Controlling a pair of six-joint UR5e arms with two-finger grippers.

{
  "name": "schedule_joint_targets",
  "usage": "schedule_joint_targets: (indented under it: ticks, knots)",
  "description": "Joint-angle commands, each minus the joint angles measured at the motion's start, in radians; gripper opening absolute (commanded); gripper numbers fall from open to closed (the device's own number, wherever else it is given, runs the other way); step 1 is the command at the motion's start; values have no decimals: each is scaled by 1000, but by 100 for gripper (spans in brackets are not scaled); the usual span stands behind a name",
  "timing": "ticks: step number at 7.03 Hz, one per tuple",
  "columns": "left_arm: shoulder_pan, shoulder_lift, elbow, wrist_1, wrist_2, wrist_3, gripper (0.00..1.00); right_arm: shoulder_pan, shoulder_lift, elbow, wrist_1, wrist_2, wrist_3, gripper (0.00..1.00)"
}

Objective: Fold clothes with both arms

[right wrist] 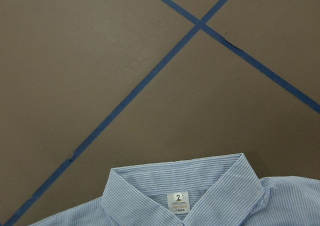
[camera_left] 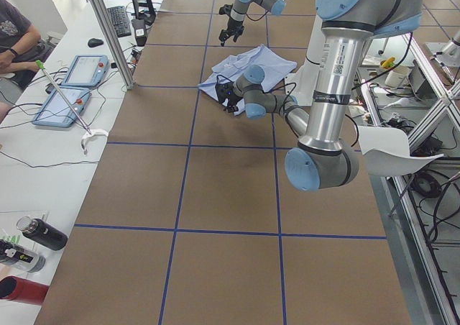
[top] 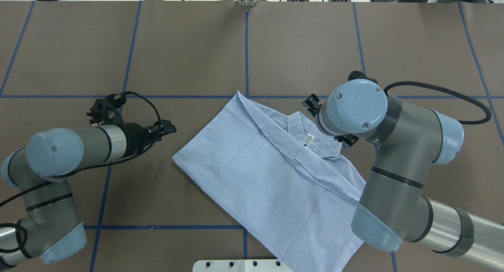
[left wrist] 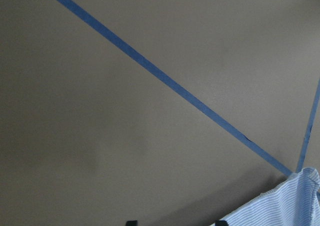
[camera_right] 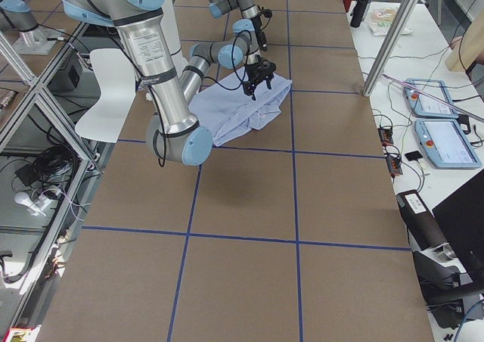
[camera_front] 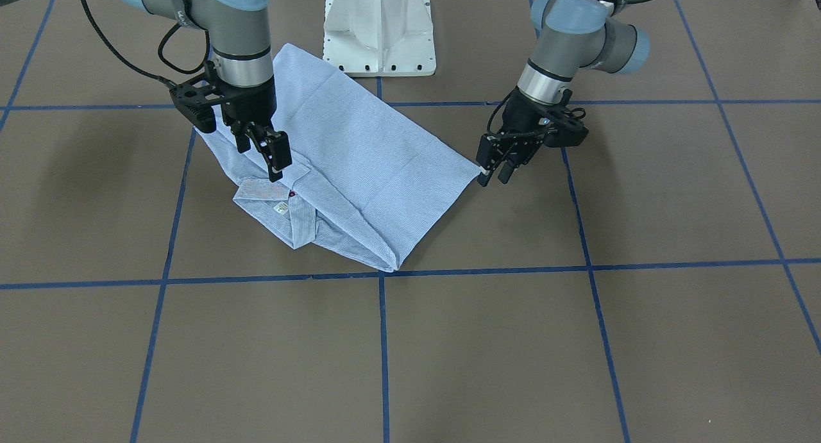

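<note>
Shirt [camera_front: 372, 154] lies slantwise on the table [camera_front: 449, 353], collar beneath the right gripper [camera_front: 260, 161], its opposite corner just beside the left gripper [camera_front: 494, 177]. Both grippers look parted and hold nothing.

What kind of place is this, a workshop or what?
Most likely a robotics lab: the left arm and right arm reach to a shirt on a table gridded with blue tape, control tablets lie on a side bench, and a person sits at it.
</note>
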Motion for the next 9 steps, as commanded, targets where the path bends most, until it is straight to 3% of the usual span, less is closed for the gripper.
schedule_joint_targets:
  ticks: [1,2,3,4,6,9]
  knots:
    - [97,32,30,-130,18,62,60,2,0,-1,0,0,-29,100]
    - [99,32,44,-147,86,246,60,7,0,-1,1,0,-37,100]
    - [102,21,79,-220,92,291,61,7,0,-1,1,0,-38,100]
    - [102,17,139,-284,95,291,60,10,0,-1,1,0,-40,100]
    - [102,-11,176,-289,98,293,60,19,0,-2,0,0,-54,100]
    - [102,-17,179,-286,96,293,60,19,0,-4,0,0,-54,100]
